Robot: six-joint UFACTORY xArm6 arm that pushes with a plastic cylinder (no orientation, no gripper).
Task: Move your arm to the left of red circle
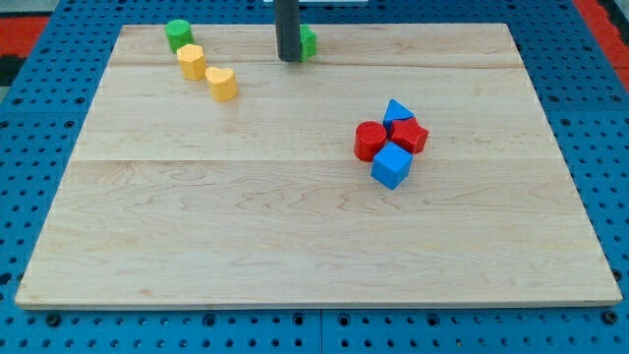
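Observation:
The red circle block [370,141] lies right of the board's middle, in a tight cluster with a red block of star-like shape [410,135], a blue triangle [397,111] above them and a blue cube [391,165] below. My tip [289,59] is the lower end of the dark rod near the view's top centre. It stands well up and to the left of the red circle, apart from it, and right beside a green block [308,40] that it partly hides.
A green round block [179,34], a yellow hexagon-like block [192,61] and a yellow heart-like block [222,84] form a diagonal row at the top left. The wooden board [295,236] rests on a blue pegboard table.

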